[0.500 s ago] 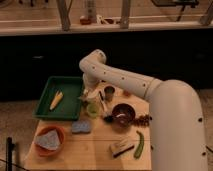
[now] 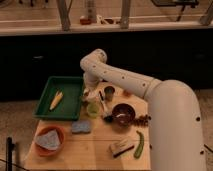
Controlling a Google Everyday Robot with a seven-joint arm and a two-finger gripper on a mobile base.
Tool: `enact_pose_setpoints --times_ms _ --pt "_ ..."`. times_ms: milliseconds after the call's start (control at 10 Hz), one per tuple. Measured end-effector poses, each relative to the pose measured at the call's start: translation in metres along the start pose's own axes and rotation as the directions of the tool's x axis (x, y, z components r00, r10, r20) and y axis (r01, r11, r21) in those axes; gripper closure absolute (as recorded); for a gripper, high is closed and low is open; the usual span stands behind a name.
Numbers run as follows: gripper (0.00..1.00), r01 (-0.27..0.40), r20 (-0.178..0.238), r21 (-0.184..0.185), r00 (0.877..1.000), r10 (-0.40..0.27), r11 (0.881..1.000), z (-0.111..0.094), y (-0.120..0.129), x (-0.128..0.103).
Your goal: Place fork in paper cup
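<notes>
My gripper (image 2: 89,94) hangs at the end of the white arm, at the right edge of the green tray (image 2: 67,107) and just above a small green cup (image 2: 92,110). A dark, thin utensil that looks like a brush (image 2: 104,106) lies slanted on the table just right of the gripper, between the green cup and a brown bowl (image 2: 123,114). A brownish paper cup (image 2: 109,92) stands upright just behind it, to the right of the gripper. I cannot tell whether the gripper touches the fork.
The green tray holds a yellow item (image 2: 56,100). An orange bowl with a blue cloth (image 2: 49,140), a blue sponge (image 2: 81,126), a brush (image 2: 121,147), a green vegetable (image 2: 139,145) and dark grapes (image 2: 144,119) lie on the wooden table (image 2: 95,150).
</notes>
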Motion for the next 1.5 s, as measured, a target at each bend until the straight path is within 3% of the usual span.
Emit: enact_pose_setpoints --times_ms 1500 --pt "0.2 0.01 0.017 -0.003 1.0 -0.01 1.0 0.0029 -0.0063 0.0024"
